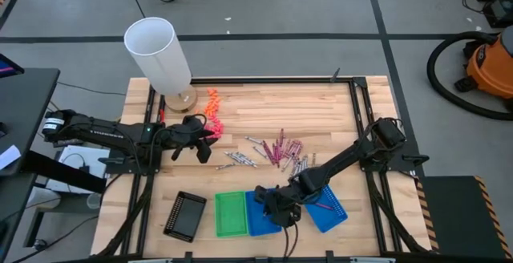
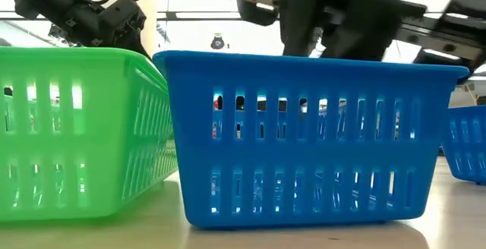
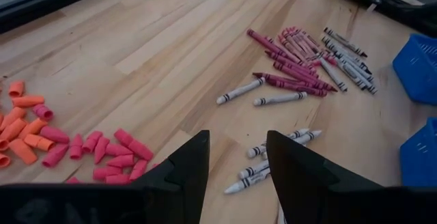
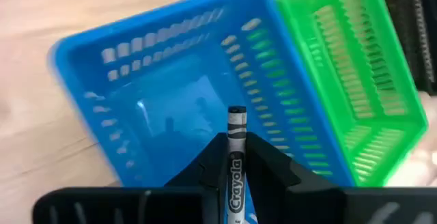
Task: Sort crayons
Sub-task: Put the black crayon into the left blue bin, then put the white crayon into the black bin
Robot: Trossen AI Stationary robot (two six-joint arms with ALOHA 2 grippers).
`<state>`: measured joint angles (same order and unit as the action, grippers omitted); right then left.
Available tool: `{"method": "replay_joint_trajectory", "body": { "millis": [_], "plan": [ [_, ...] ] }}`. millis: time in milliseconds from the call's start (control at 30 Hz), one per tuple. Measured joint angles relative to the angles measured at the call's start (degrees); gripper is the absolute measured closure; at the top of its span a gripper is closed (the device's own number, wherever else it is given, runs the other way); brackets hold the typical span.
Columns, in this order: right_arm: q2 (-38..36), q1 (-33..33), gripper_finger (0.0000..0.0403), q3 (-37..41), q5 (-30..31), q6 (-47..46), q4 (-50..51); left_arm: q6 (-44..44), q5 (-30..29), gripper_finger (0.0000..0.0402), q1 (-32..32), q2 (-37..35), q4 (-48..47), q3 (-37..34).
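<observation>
Silver-grey and magenta crayons [image 1: 276,152] lie loose on the wooden table; they also show in the left wrist view [image 3: 300,60]. My right gripper [image 1: 274,204] hovers over the middle blue basket [image 1: 258,221], shut on a silver-grey crayon [image 4: 235,156]. That blue basket [image 4: 171,80] lies right below it, with the green basket [image 4: 348,80] beside it. My left gripper [image 3: 235,162] is open and empty, well above the table between the pink and orange bits [image 3: 41,138] and a few silver-grey crayons [image 3: 273,159]. My right gripper pinches the silver-grey crayon between its two fingers [image 4: 270,162], by its wrapped body [image 4: 236,183]. The crayon lies along the fingers, and its dark-banded end [image 4: 236,115] sticks out past the fingertips. It is lifted clear, above the blue basket's inside.
A green basket [image 1: 231,213], a second blue basket [image 1: 325,211] with a magenta crayon in it, and a black tray [image 1: 185,215] stand along the near edge. A tall white cylinder [image 1: 160,54] stands at the far left. Chunky orange and pink bits [image 1: 212,111] lie near it.
</observation>
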<state>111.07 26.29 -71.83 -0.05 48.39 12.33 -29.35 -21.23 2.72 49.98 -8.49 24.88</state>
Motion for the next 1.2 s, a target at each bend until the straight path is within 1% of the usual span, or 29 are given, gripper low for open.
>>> {"method": "replay_joint_trajectory", "body": {
  "millis": [133,200,333,600,733,867,1000,1133,1200],
  "plan": [
    [0.2,0.5,0.0320,0.0,1.9,2.2,0.1,0.0,0.0,0.0246,0.0,0.0,-0.1,0.0],
    [0.1,0.4,0.0306,0.0,2.6,1.6,0.1,0.0,0.0,0.0246,0.0,0.0,-0.1,0.0],
    [-0.8,0.1,0.0285,0.0,5.9,-0.6,0.2,0.0,0.0,0.0246,0.0,0.0,-0.1,0.0],
    [-3.7,-3.2,0.0282,0.0,6.5,-5.1,0.6,0.8,0.0,0.0246,0.0,0.0,0.1,0.0],
    [-5.5,-6.3,0.0282,0.0,5.6,-11.5,0.3,4.2,0.0,0.0246,0.1,0.0,0.3,0.0],
    [-7.3,-10.1,0.0282,0.0,5.1,-20.7,0.6,6.7,0.0,0.0246,0.1,0.0,0.6,0.0],
    [-7.9,-14.2,0.0282,0.0,6.9,-27.1,1.4,10.2,0.0,0.0246,0.8,0.0,1.6,0.0],
    [-7.9,-18.4,0.0282,0.0,9.3,-31.4,2.2,14.5,0.1,0.0246,2.8,0.7,2.5,0.0],
    [-7.9,-20.5,0.0282,0.0,9.8,-32.8,2.7,15.3,0.1,0.0246,3.4,1.2,3.8,0.0]
  ]
}}
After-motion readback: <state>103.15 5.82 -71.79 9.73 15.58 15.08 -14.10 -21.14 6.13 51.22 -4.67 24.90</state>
